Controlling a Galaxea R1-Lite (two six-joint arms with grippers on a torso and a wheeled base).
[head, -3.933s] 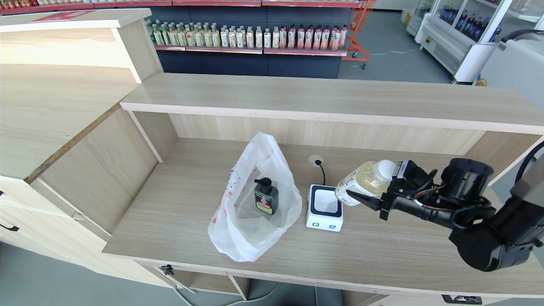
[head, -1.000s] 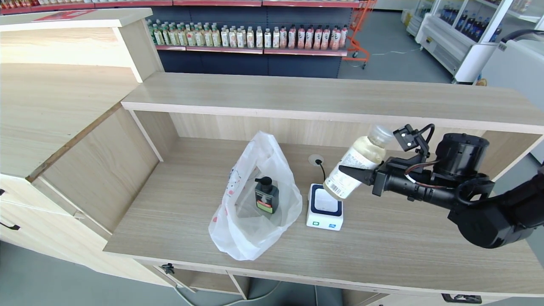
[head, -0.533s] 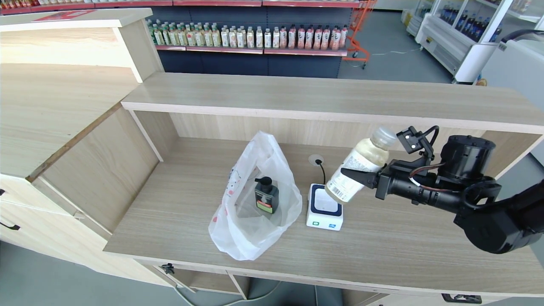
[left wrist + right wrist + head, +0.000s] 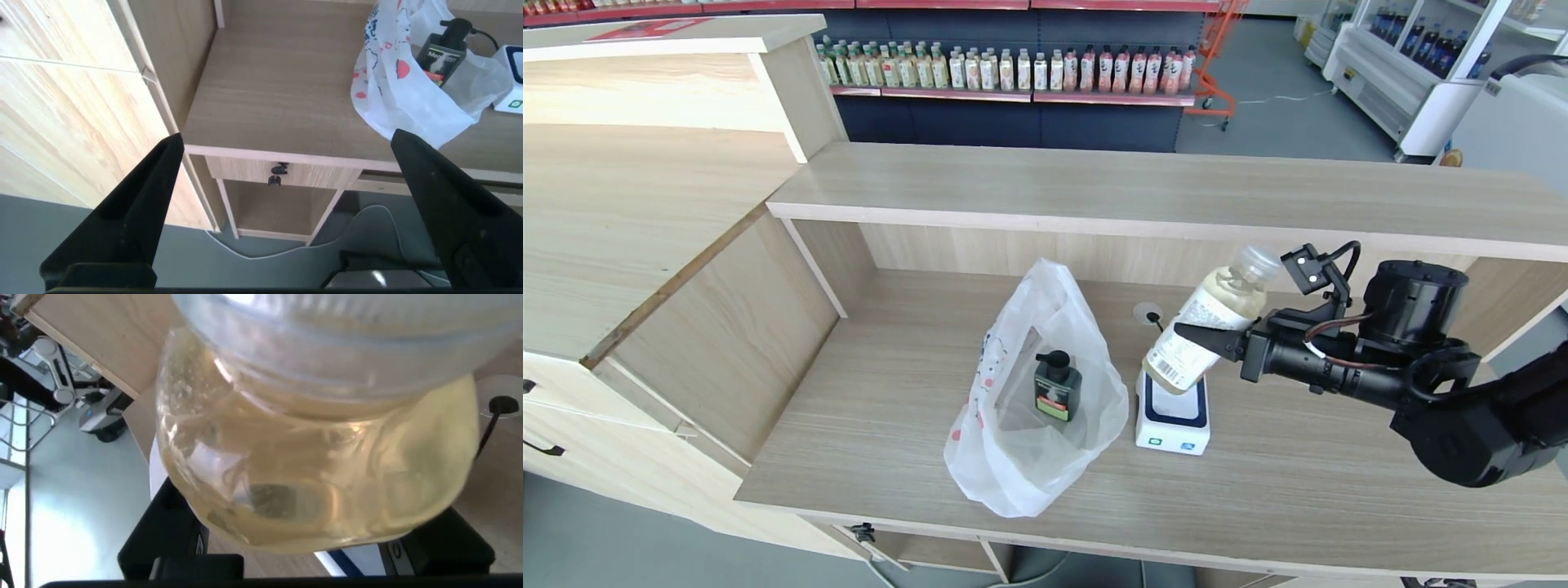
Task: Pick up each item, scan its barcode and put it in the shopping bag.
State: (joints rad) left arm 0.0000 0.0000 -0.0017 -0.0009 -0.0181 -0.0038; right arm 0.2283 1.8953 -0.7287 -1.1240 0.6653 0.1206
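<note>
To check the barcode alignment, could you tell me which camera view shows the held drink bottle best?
The head view: the whole drink bottle shows, tilted in the right gripper above the scanner. The right wrist view gives its neck and liquid too close; the left wrist view faces the shopping bag.

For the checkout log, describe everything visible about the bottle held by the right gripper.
The bottle is clear plastic holding pale yellow liquid, with a whitish cap and a white label carrying a barcode near its base. It is tilted, cap uppermost, with its base down over the white scanner. The right gripper is shut on its middle, holding it above the counter.
</note>
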